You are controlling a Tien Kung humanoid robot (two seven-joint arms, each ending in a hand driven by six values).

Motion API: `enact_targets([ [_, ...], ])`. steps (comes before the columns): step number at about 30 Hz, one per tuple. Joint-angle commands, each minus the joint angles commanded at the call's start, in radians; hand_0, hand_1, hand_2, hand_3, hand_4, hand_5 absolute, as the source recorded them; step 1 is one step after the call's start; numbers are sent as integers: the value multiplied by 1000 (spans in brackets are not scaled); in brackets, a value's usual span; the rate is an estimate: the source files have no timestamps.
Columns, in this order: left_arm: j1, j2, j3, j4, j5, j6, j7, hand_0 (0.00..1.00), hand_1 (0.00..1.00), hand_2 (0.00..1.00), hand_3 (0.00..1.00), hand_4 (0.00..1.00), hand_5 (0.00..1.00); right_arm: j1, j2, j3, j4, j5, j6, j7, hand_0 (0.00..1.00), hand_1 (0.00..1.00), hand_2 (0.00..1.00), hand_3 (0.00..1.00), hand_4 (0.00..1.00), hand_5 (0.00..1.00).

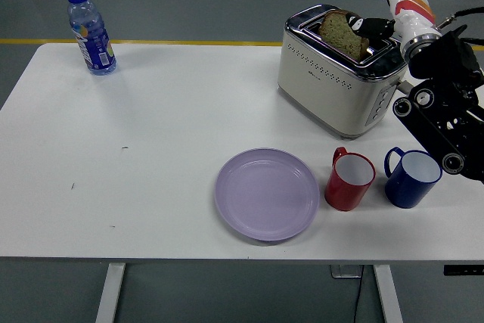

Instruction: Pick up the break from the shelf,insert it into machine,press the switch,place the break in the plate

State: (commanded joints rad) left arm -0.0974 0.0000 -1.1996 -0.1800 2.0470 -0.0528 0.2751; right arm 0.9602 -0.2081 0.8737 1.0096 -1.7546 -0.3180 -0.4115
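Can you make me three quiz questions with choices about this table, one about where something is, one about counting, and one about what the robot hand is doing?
1. Where is the water bottle?
A. far left corner of the table
B. on the plate
C. beside the cups

2. How many cups are there?
A. one
B. two
C. four

3. What is the right hand doing?
A. resting on the plate
B. lifting a cup
C. reaching the bread in the toaster

Answers:
1 A, the bottle stands alone at the far left.
2 B, a red cup and a blue cup sit beside the purple plate.
3 C, its dark fingers are at the slice sticking out of the toaster.
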Motion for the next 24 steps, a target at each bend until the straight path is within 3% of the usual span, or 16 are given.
enact_targets([
  [12,-17,0,33,0,-42,7,3,606,463,442,546,291,924,101,71,-74,-189,28,57,-16,808,746,825,842,768,308],
  [24,-24,5,43,0,-44,8,2,606,460,439,546,294,924,184,132,-139,-332,39,106,-39,790,728,788,820,762,308],
])
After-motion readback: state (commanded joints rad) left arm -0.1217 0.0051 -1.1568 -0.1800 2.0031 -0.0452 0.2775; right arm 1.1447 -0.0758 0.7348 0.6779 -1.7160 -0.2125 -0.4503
